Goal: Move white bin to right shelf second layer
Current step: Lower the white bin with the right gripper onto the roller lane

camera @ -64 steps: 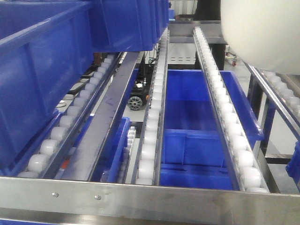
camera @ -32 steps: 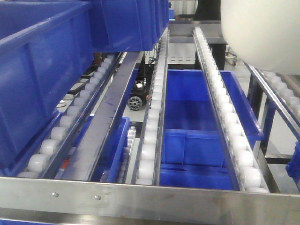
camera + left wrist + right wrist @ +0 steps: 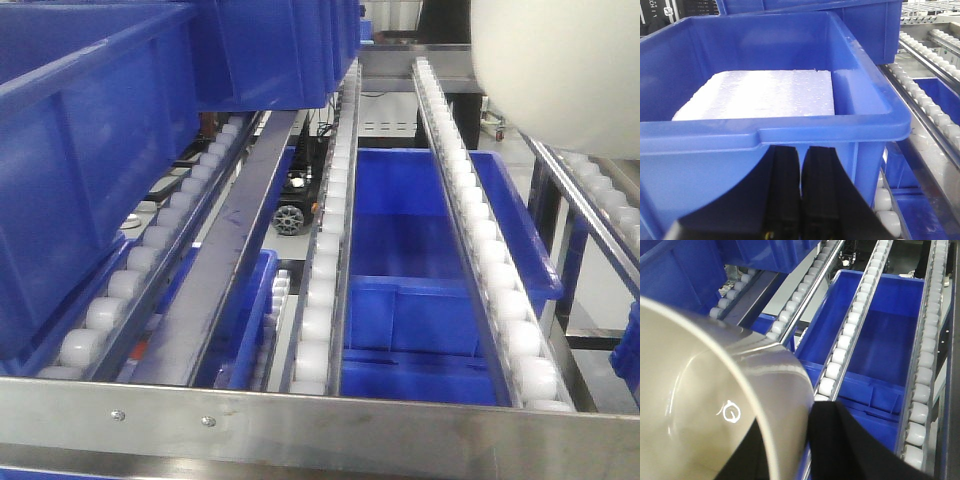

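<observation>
Overhead, right fingers (image 3: 807, 440) clamp the white bin's (image 3: 560, 70) rim above roller rails (image 3: 480, 250); left fingers (image 3: 800, 195) closed, empty

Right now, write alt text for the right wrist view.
The white bin fills the lower left, its glossy wall gripped by the dark right end effector. Beyond it, roller rails slope away over a blue crate on a lower level.
</observation>
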